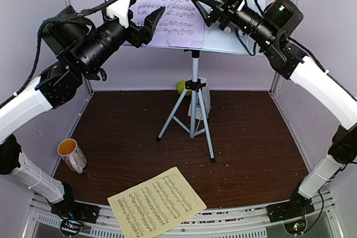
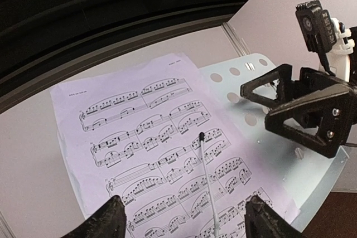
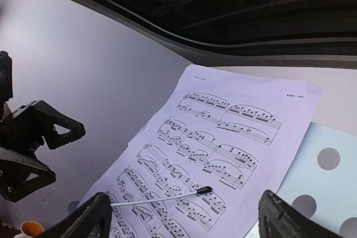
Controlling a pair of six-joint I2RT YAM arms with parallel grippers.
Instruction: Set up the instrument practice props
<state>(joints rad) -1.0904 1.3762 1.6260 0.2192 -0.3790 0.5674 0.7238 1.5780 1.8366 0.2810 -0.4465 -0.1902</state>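
1. Mug (image 1: 72, 155) stands near the desk's (image 1: 256, 137) left edge.
2. Left gripper (image 2: 184, 224) hangs released, jaws wide and empty, just before the lavender page (image 1: 167, 4).
3. That page leans on the stand (image 1: 226, 42), at the desk's far middle, with a thin baton (image 2: 207, 188) across it.
4. Yellow page (image 1: 157, 202) lies flat at the near edge, well apart from both claws.
5. Metronome (image 1: 204, 100) sits behind the stand's legs, partly hidden.
6. Right gripper (image 3: 184, 215) is likewise released and empty, facing the lavender page.
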